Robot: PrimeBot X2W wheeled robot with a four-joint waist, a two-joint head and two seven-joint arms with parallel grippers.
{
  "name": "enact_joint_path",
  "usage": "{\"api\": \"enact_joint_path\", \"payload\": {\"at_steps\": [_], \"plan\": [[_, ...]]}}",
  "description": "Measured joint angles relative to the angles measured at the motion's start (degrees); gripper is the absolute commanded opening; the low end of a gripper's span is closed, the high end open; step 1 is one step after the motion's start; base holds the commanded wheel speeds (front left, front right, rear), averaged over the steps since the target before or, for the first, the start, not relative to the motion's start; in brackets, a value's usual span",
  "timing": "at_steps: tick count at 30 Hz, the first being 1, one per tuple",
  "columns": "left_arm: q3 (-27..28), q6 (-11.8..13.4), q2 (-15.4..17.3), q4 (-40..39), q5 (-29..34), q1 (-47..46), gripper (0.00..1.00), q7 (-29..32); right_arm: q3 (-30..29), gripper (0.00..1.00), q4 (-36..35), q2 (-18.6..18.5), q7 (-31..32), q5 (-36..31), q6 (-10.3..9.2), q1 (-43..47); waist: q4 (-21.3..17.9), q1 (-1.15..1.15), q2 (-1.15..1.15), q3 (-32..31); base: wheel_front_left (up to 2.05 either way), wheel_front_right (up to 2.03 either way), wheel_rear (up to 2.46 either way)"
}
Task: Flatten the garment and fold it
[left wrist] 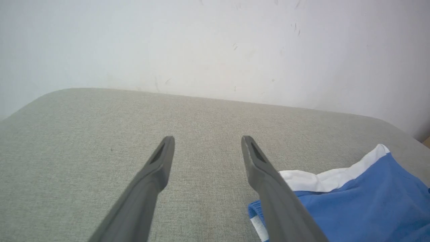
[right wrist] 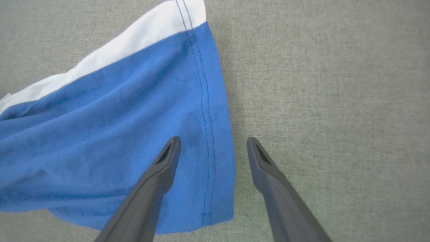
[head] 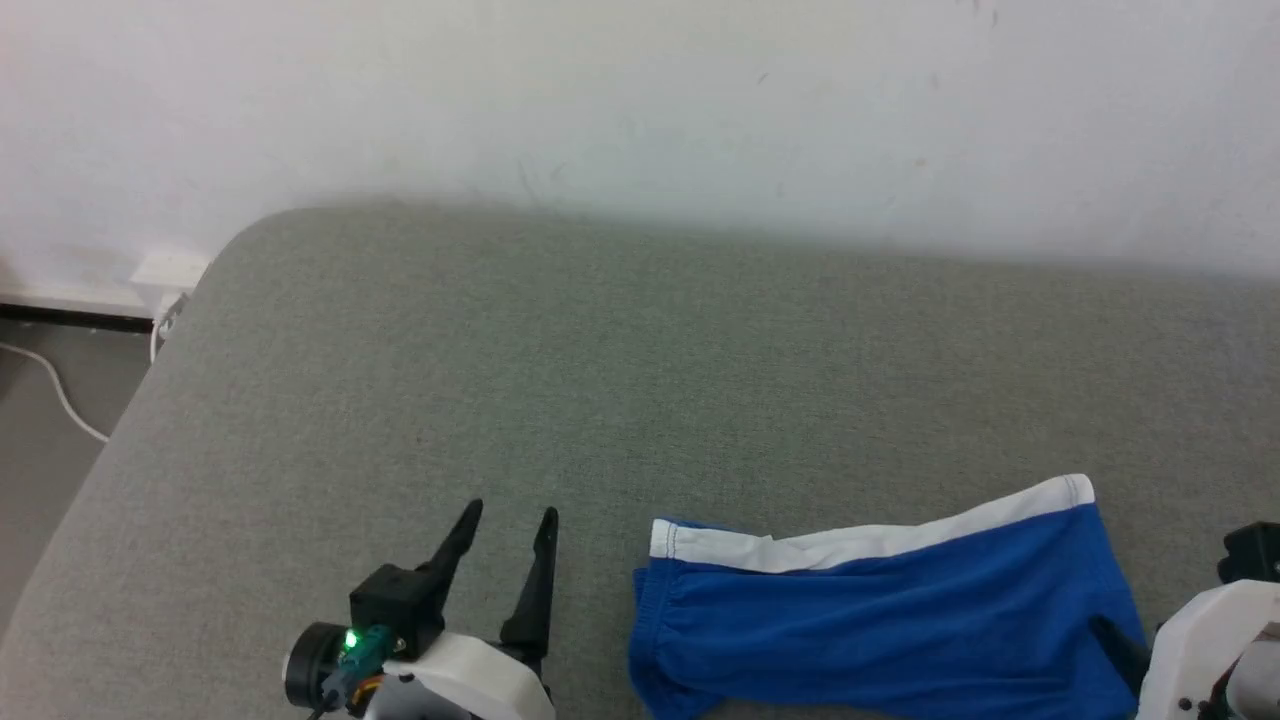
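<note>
Left fingers (left wrist: 157, 169) and right fingers (right wrist: 164, 169) spread wide, empty.

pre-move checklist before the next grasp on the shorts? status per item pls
1. Left gripper open, empty: ok.
2. Right gripper open, empty: ok.
3. Shorts flat: not ok; creased, waistband end bunched.
4. Shorts fully on pad: cannot tell; near edge cut off in head view.
5. Right gripper lined up on hem: ok; one finger over fabric, one over pad.
</note>
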Motion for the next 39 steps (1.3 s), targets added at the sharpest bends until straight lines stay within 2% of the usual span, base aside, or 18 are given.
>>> {"api": "enact_joint_path", "payload": {"at_steps": [4, 10, 15, 16, 17, 18, 23, 28, 32, 39], "plan": [[5.26, 0.8, -1.25, -3.15, 8.33, 0.29, 1.0, -0.24, 2.05, 1.0, 3.94, -0.07, -0.05, 2.63, 0.0, -1.19, 1.17, 0.0, 0.0, 0.49, 0.0, 0.0, 0.0], [12.15, 0.88, -5.49, -7.58, 18.26, 5.5, 1.0, -0.3, 5.78, 1.0, 7.23, -1.71, -0.54, 5.68, -0.02, -1.4, 2.43, 0.0, 0.0, 1.34, 0.0, 0.0, 0.0], [16.01, -2.13, -7.76, -8.21, 21.87, 7.74, 1.0, -0.29, 8.23, 1.0, 8.83, -3.11, -1.86, 7.56, -0.12, -1.85, 2.93, -0.01, 0.0, 2.1, 0.0, 0.0, 0.0], [16.69, -2.68, -8.11, -8.21, 22.35, 7.82, 1.0, -0.3, 8.88, 0.62, 9.12, -3.43, -2.15, 8.04, -0.23, -2.04, 3.0, -0.01, 0.0, 2.26, 0.0, 0.0, 0.0], [17.37, -3.24, -8.48, -8.21, 22.85, 7.82, 1.0, -0.3, 9.43, 0.2, 9.36, -3.69, -2.32, 8.59, -0.27, -2.24, 3.08, -0.01, 0.0, 2.4, 0.0, 0.0, 0.0], [18.04, -3.79, -8.91, -8.2, 23.4, 7.82, 1.0, -0.3, 10.1, 0.0, 9.49, -4.0, -2.74, 9.09, -0.43, -2.34, 3.15, -0.01, 0.0, 2.54, 0.0, 0.0, 0.0], [20.39, -6.16, -10.76, -7.54, 25.24, 8.05, 1.0, -0.3, 12.94, 0.0, 10.25, -4.3, -5.89, 11.82, -0.42, -2.96, 3.22, 0.0, 0.0, 2.46, 0.0, 0.0, 0.0], [21.79, -8.16, -11.95, -6.41, 26.54, 9.18, 1.0, -0.3, 12.16, 0.0, 12.11, -4.09, -9.83, 12.44, -0.02, -2.96, 2.75, 0.0, 0.0, 1.17, 0.0, 0.0, 0.0], [22.72, -9.35, -12.89, -5.92, 27.51, 9.59, 1.0, -0.3, 8.89, 0.0, 13.4, -4.28, -11.85, 12.83, 0.08, -2.93, 2.26, 0.0, 0.0, 0.09, 0.0, 0.0, 0.0], [23.93, -11.12, -13.84, -5.47, 28.48, 10.48, 1.0, -0.3, 1.18, 0.0, 15.75, -7.11, -14.15, 11.96, 0.01, -2.85, 1.44, 0.0, 0.0, -0.73, 0.0, 0.0, 0.0]]}}
